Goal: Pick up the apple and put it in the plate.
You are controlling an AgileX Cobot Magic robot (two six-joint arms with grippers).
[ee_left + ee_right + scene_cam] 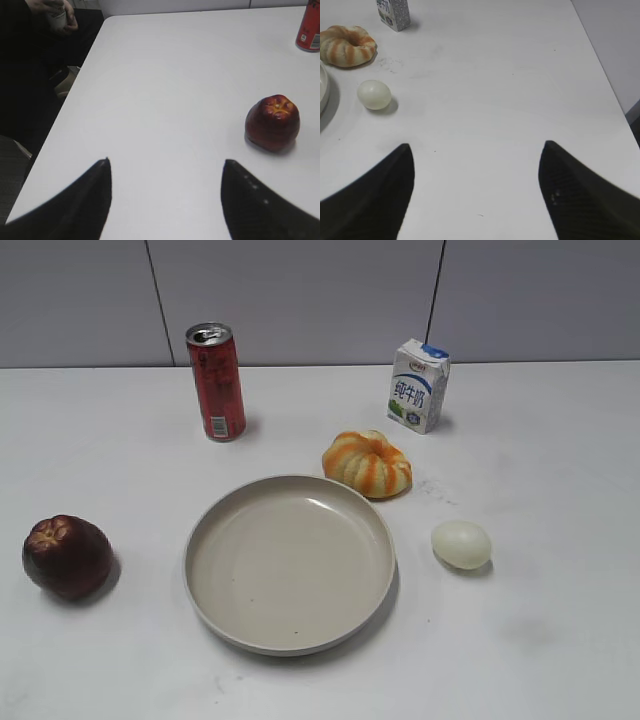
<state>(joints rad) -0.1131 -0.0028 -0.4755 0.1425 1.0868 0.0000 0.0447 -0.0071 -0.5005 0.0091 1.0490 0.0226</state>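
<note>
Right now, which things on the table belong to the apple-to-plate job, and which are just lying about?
Part of the job:
apple, far left of the table
plate, centre, empty

Lying about:
red can
milk carton
striped pumpkin-shaped thing
egg

The red can [310, 27] at the bench's far edge and the plate [322, 87] are cropped by frame edges.

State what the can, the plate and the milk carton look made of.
The can: metal, probably aluminium, shown by its silvery top rim and glossy red printed wall. The plate: ceramic or melamine, unclear which; smooth beige surface with a soft sheen. The milk carton: coated paperboard, with folded edges and printed faces.
</note>
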